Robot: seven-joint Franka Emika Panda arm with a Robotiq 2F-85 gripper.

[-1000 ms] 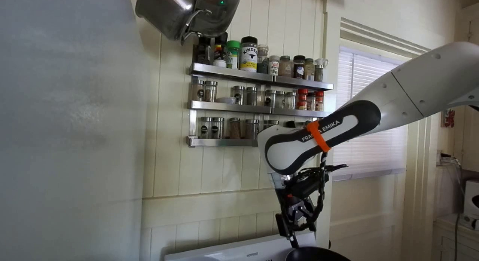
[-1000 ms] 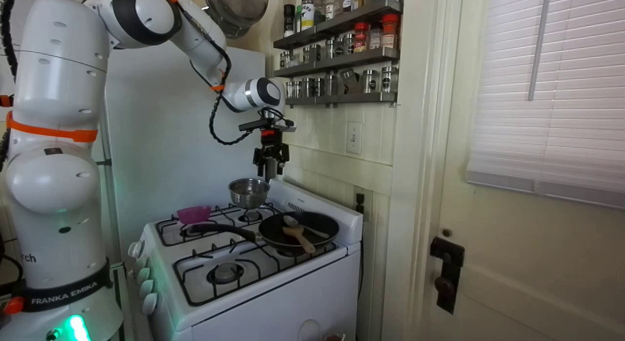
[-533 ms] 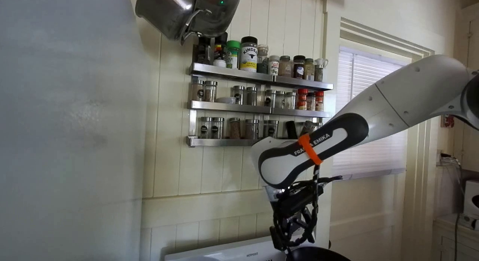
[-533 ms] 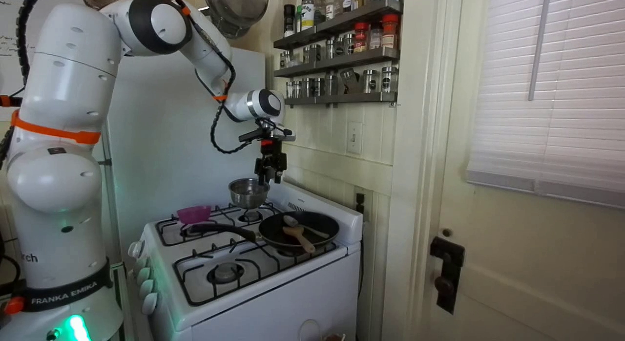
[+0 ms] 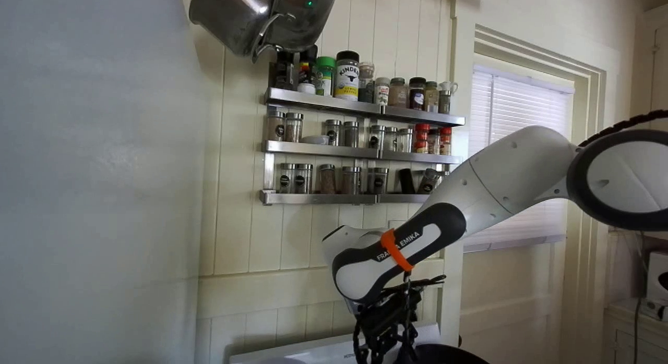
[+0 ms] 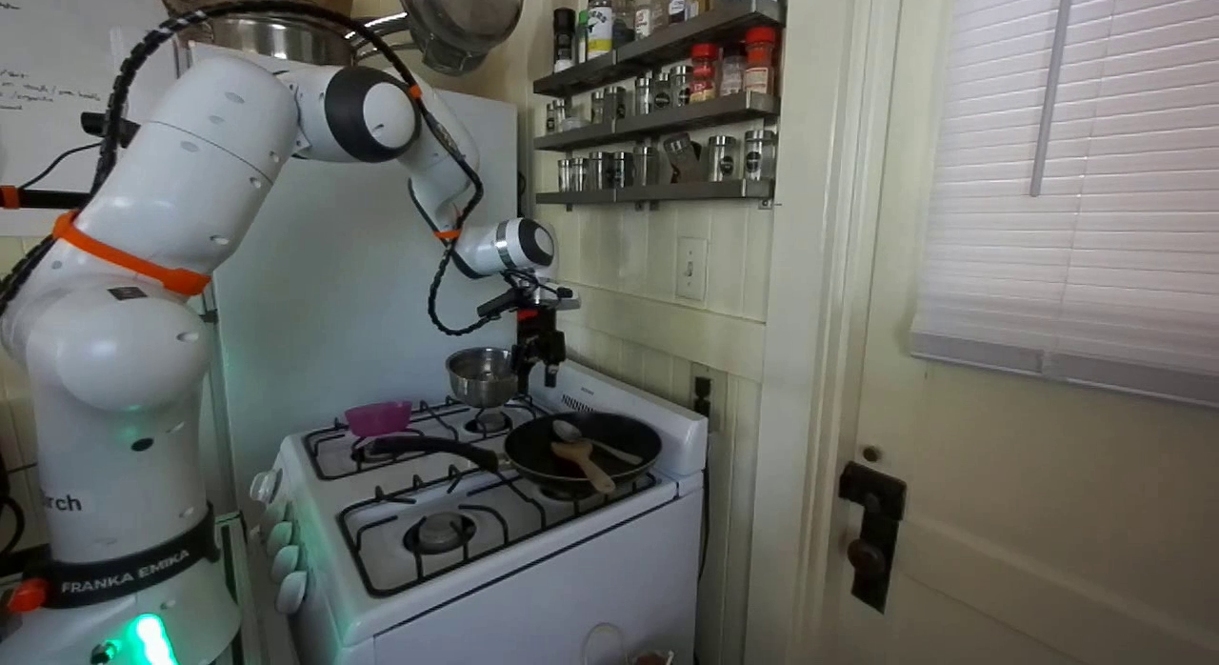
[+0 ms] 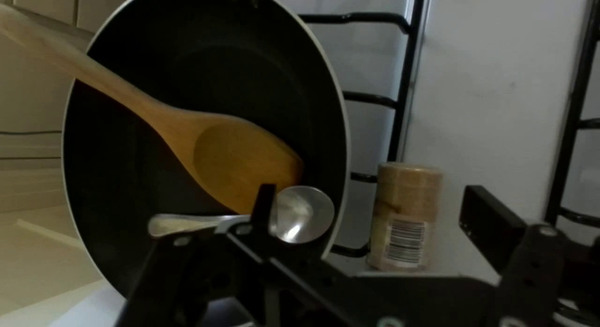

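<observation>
Clearly the gripper (image 7: pixel 370 203) stands wide, and the barcoded jar (image 7: pixel 407 214) shows between its jaws, right of centre in the wrist view, with a gap on either side; whether it stands or lies is hard to tell. On the left of that frame, a dark pan (image 7: pixel 225 60) carries a wooden spoon (image 7: pixel 239 158) and a metal spoon (image 7: pixel 304 212). Mid-frame in an exterior view, a steel bowl (image 6: pixel 479 384) sits just left of the gripper.

Kitchen: stove (image 6: pixel 533 574), spice shelves (image 5: pixel 334 150)
</observation>
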